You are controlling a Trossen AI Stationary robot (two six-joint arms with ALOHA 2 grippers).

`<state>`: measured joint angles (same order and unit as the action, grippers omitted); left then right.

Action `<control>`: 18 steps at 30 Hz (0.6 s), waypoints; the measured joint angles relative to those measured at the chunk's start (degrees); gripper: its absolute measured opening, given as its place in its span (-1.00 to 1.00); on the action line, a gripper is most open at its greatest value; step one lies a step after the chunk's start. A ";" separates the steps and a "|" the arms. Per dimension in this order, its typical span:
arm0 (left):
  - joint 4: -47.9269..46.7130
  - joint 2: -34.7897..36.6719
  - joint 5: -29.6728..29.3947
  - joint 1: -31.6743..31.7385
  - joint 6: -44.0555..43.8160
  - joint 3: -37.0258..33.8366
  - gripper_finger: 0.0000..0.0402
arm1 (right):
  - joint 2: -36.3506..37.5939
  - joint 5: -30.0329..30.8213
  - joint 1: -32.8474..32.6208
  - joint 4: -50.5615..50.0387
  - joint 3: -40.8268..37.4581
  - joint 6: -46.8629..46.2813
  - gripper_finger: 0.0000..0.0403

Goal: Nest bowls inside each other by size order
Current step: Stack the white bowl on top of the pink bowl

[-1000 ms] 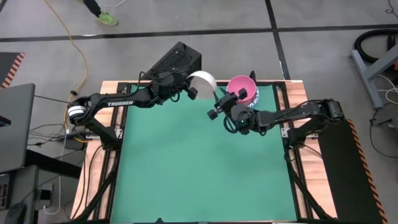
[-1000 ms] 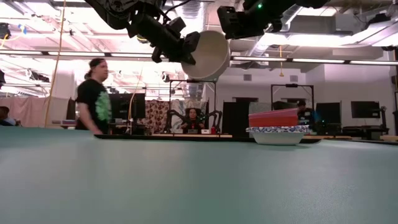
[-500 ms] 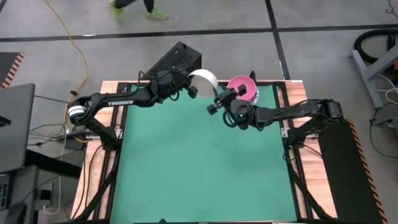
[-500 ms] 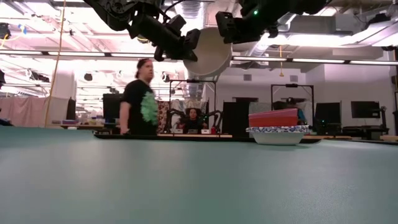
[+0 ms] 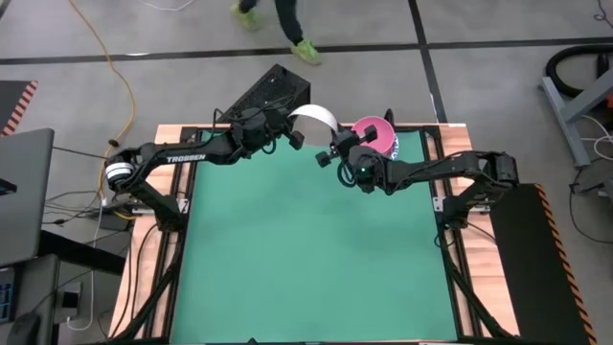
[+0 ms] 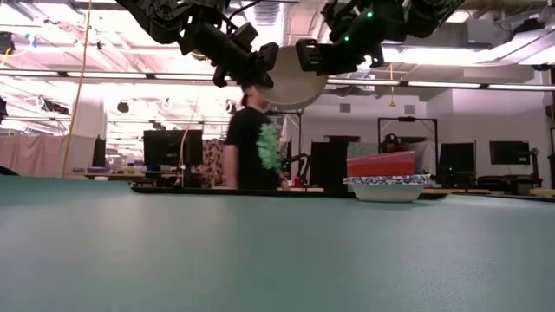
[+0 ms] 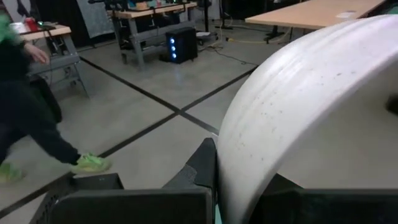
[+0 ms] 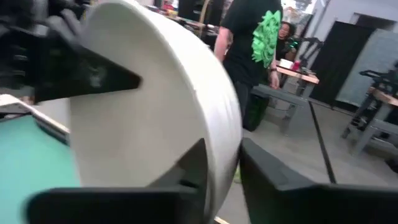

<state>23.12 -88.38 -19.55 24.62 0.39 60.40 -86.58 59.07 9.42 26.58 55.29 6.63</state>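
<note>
The left gripper (image 5: 291,134) holds the off-white bowl (image 5: 314,123) aloft on edge above the worktop (image 5: 306,259), while the right gripper (image 5: 337,153) straddles its opposite rim, fingers apart.

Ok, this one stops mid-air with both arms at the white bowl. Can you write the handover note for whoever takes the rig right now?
Left gripper: shut on the off-white bowl, held tilted, high over the table's far edge.
Right gripper: at the same bowl, fingers either side of its rim; open, grip not closed.
Stack at the far right corner: patterned bowl at the base, red above; the pink bowl shows on top from above.
Done: stack partly nested.
Left: finish the hand-over, then nest the off-white bowl by size.
</note>
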 joint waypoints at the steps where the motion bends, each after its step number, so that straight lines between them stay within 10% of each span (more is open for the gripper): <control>1: -0.03 -0.01 0.01 0.00 -0.12 -0.02 -0.99 | 0.00 0.31 0.10 0.01 0.00 -0.32 -0.69; 8: -0.58 -0.04 1.61 -0.31 -0.49 -0.02 -0.76 | 0.18 1.28 0.63 -0.35 0.00 -1.24 -0.94; 18: -6.48 0.12 7.78 -0.39 7.15 -0.02 0.06 | 0.13 -1.17 1.17 -2.33 -0.11 -1.85 -0.98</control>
<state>16.64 -88.25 -11.77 24.23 7.54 60.38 -86.46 57.90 10.59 24.26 55.18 4.78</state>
